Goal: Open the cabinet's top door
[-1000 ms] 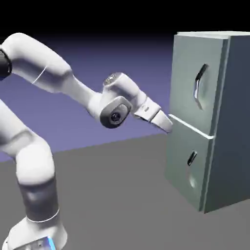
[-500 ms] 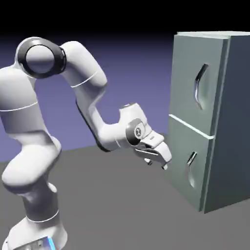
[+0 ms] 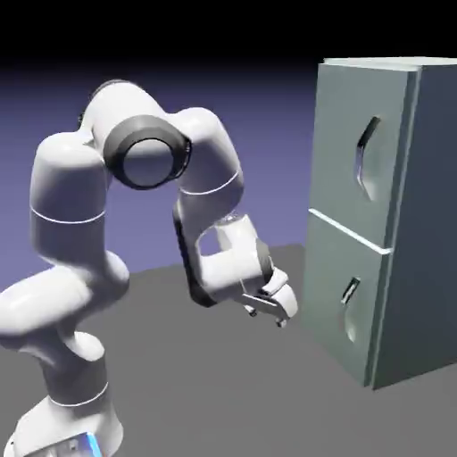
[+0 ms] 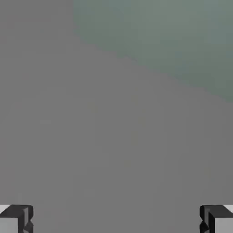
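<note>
Fingers of the white two-finger gripper (image 3: 278, 314) are standing spread and empty at lower centre, hanging low beside the tall grey-green cabinet (image 3: 379, 214), well below the long dark handle (image 3: 363, 161) of its upper door (image 3: 353, 143), likely awaiting approach.

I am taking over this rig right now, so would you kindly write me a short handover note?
Gripper: open, empty, low in front of the cabinet, level with the lower door, touching nothing. The hand view shows only grey floor and a patch of grey-green cabinet.
Top door: shut, its dark handle untouched.
Done: nothing yet on the door.
Left: raise the hand to the top handle, close on it, and pull the door open.
</note>
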